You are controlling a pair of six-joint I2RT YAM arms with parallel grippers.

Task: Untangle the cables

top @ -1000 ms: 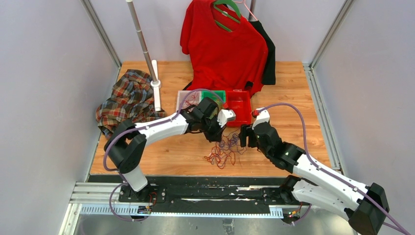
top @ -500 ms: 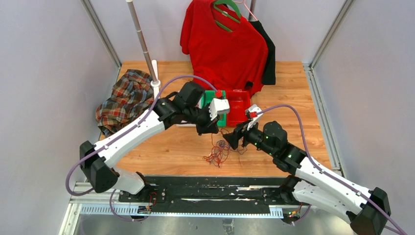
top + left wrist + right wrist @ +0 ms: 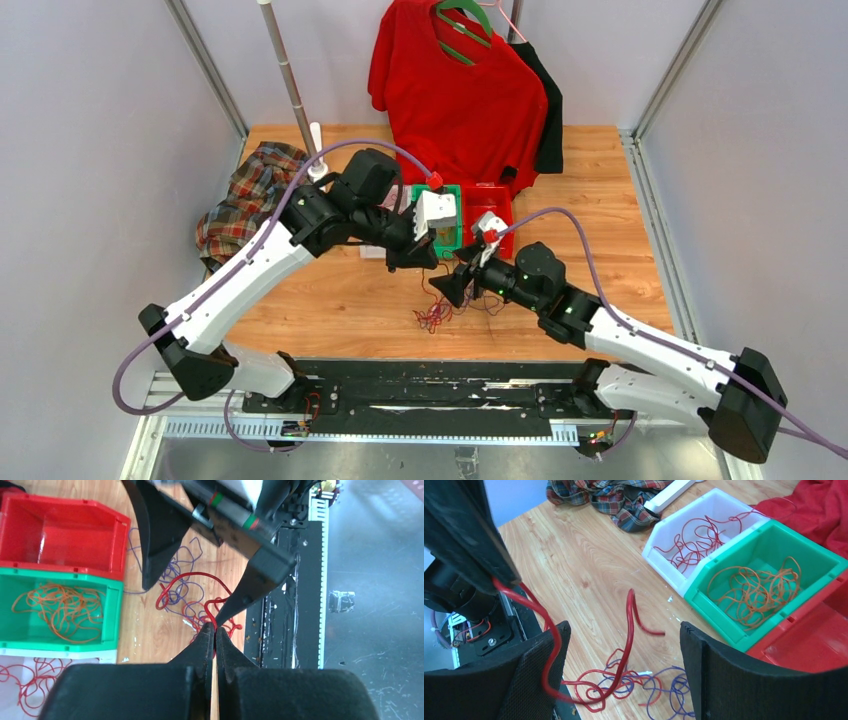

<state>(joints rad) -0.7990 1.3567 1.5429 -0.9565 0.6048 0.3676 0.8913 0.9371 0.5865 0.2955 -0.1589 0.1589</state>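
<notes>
The cables lie as a small tangle of red and purple wire on the wood near the front edge. My left gripper is shut on one red cable, which rises from the tangle to its tips. In the top view the left gripper hangs just above and behind the tangle. My right gripper stands open, its fingers either side of the lifted red cable without touching it. Purple cables lie loose below it. From above, the right gripper sits right beside the left one.
Three bins stand behind the tangle: a white bin with red wires, a green bin with orange wires, and a red bin. A plaid shirt and pole are at back left, a hanging red shirt behind.
My left gripper has lifted and drawn back towards the bins, pulling a red cable up out of the tangle. The right gripper opened wider and moved left, in under the left one.
</notes>
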